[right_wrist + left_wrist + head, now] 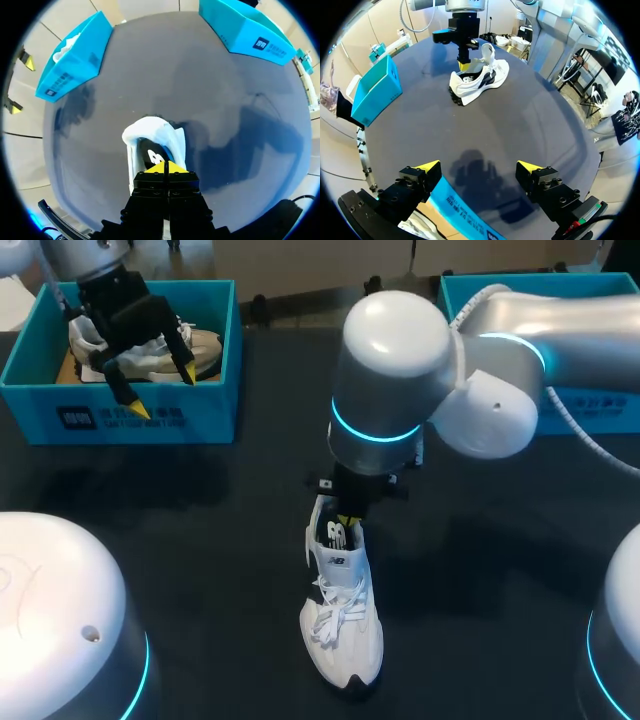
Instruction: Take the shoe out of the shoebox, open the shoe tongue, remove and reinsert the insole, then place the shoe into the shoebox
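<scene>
A white sneaker [340, 620] stands upright on the dark table near its middle, toe toward the front edge. My right gripper [348, 523] comes down from above with its yellow tips pressed together, dipped into the shoe's opening by the heel; nothing shows between them. In the right wrist view the shut right gripper [165, 167] sits over the sneaker's [155, 142] dark interior. My left gripper [160, 388] hangs open over the left blue shoebox [120, 420], which holds a second white shoe [200, 350]. The left wrist view shows the left gripper [479, 167] empty, and far ahead the sneaker [480, 80] with the right gripper [463, 64].
A second blue shoebox [540, 282] stands at the back right, partly hidden by my right arm. The left shoebox's rim [465, 210] lies just under the left gripper's open fingers. Bare table surrounds the sneaker.
</scene>
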`<act>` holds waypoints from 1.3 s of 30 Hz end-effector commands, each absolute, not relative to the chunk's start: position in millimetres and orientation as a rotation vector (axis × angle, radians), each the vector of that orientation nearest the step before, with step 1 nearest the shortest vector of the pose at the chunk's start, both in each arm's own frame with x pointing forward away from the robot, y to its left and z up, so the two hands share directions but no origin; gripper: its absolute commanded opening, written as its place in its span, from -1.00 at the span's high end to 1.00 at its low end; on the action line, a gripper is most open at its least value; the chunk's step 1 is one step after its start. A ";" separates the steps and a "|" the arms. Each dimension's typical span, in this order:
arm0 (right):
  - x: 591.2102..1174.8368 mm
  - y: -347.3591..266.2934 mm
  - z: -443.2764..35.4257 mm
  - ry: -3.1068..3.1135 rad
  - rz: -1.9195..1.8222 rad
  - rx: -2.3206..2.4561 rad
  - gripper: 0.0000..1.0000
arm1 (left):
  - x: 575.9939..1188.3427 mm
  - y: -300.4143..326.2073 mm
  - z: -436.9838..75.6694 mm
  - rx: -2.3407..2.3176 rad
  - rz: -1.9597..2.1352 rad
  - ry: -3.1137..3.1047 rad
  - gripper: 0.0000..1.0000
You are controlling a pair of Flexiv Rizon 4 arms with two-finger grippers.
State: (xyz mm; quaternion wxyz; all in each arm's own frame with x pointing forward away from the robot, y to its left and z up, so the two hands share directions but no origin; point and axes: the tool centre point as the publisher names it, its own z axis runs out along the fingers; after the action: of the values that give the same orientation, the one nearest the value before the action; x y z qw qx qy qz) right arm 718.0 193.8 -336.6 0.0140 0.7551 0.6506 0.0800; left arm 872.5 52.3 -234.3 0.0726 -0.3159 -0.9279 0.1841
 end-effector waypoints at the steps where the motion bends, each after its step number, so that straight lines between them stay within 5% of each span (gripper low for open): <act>1: 712.1 214.0 -342.5 1.869 0.181 2.346 1.00 | 872.2 52.9 -233.3 -0.949 0.549 -2.788 -1.00; 39: 720.4 193.7 -384.1 1.861 -0.105 2.175 1.00 | 872.2 52.9 -233.3 -0.949 0.549 -2.788 -1.00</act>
State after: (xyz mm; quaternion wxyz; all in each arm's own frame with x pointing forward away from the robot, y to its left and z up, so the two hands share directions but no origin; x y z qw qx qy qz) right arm 723.9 185.7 -371.7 0.1144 0.7104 0.6938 -0.0303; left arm 872.5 52.2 -234.5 0.0725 -0.3159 -0.9280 0.1839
